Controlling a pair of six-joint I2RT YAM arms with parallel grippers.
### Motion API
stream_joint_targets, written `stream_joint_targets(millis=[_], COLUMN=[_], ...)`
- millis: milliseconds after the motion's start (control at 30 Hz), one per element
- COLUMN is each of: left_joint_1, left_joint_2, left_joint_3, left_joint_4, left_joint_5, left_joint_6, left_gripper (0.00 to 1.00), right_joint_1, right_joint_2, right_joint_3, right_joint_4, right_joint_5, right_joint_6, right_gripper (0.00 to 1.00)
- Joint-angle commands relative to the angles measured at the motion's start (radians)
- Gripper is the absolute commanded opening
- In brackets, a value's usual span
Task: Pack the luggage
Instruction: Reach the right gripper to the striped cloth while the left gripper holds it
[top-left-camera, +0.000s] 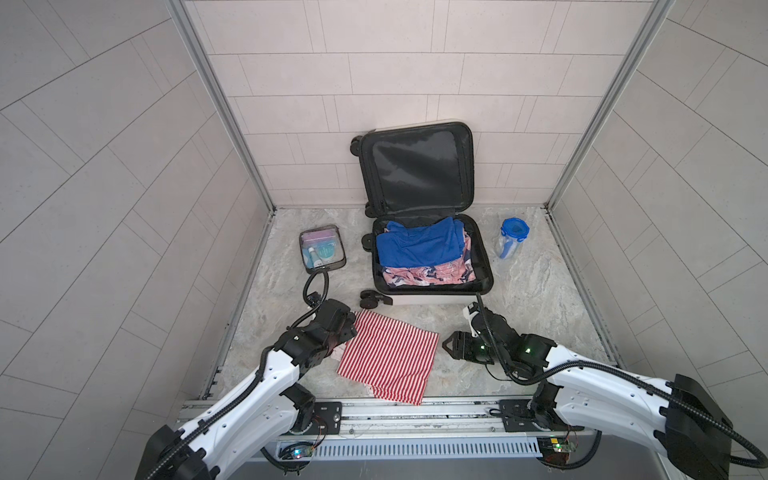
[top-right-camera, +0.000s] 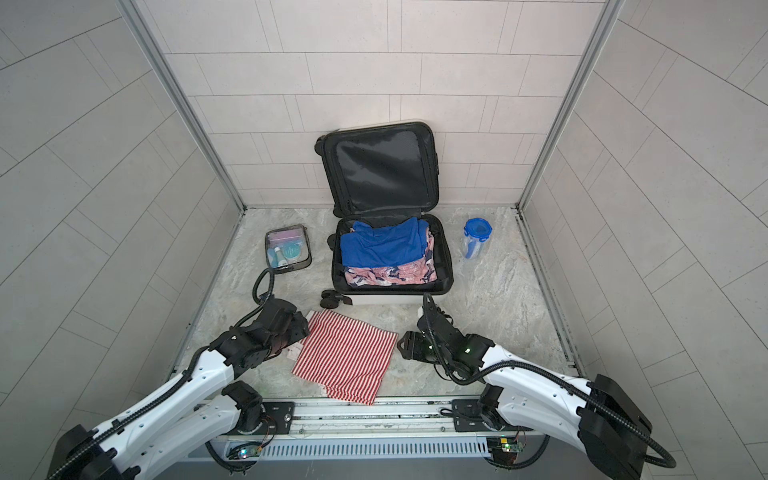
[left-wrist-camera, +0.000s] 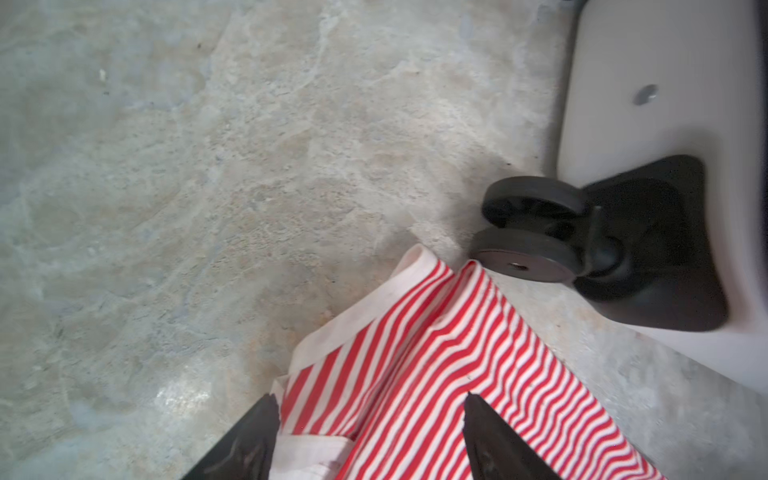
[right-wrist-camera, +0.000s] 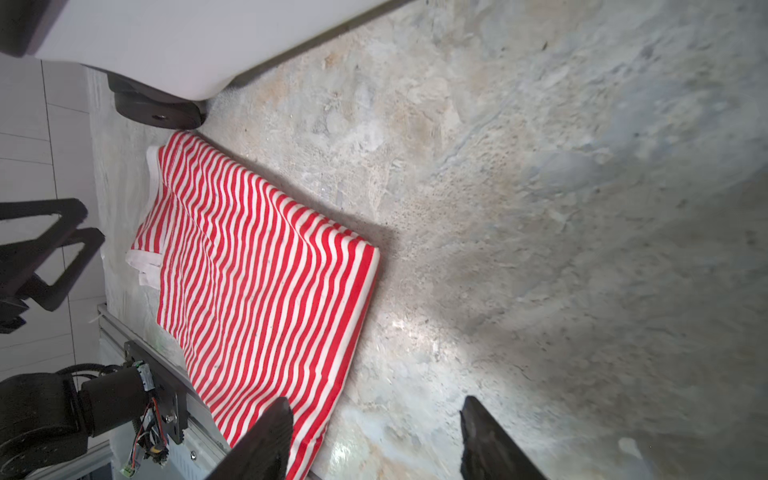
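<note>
The luggage (top-left-camera: 432, 298) (top-right-camera: 395, 298) lies open on the floor, its black-lined lid leaning on the back wall. A blue garment (top-left-camera: 417, 245) and a pink patterned one (top-left-camera: 428, 275) fill its base. In front of it a folded red-and-white striped garment (top-left-camera: 388, 361) (top-right-camera: 345, 357) (left-wrist-camera: 436, 353) (right-wrist-camera: 257, 266) lies flat. My left gripper (left-wrist-camera: 370, 399) (top-left-camera: 348, 332) is open over the garment's left edge, one finger on the stripes and the other beside the white hem. My right gripper (right-wrist-camera: 376, 405) (top-left-camera: 446, 347) is open just right of the garment, over bare floor.
A clear toiletry pouch (top-left-camera: 322, 248) lies left of the suitcase, and a clear container with a blue lid (top-left-camera: 513, 239) stands to its right. A black suitcase wheel (left-wrist-camera: 532, 232) (top-left-camera: 371, 298) nearly touches the garment's far corner. The metal rail (top-left-camera: 415, 409) borders the near floor edge.
</note>
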Motion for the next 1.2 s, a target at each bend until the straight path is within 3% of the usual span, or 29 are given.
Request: stream_joint_targets(millis=[0,267,767,967,1167], left_joint_1=[0.032,0.074,0.078,0.077,0.076], left_joint_2=[0.01,0.05,0.064,0.073,0.074], left_joint_3=[-0.024,-0.071,-0.142,-0.142,-0.12], left_joint_4=[0.022,0.09,0.151,0.145,0.128], left_joint_5=[0.025,0.096,0.195,0.225,0.251], left_joint_6=[0.031,0.055,0.068,0.073,0.099], left_gripper=[0.78,0.82,0.78,0.76,0.76], right_joint_1=[0.015,0.038,0.076,0.076,0.076], right_joint_2=[0.049,0.214,0.412,0.438,0.433], right_joint_3=[-0.021,0.007,0.051,0.077,0.096], right_joint_4=[0.092,0.211,0.359,0.362,0.299], right_joint_5=[0.026,0.0,-0.02,-0.026,-0.014], right_joint_6=[0.052,0.059,0.088,0.083,0.057], right_gripper=[0.67,0.69,0.63,0.53,0.32])
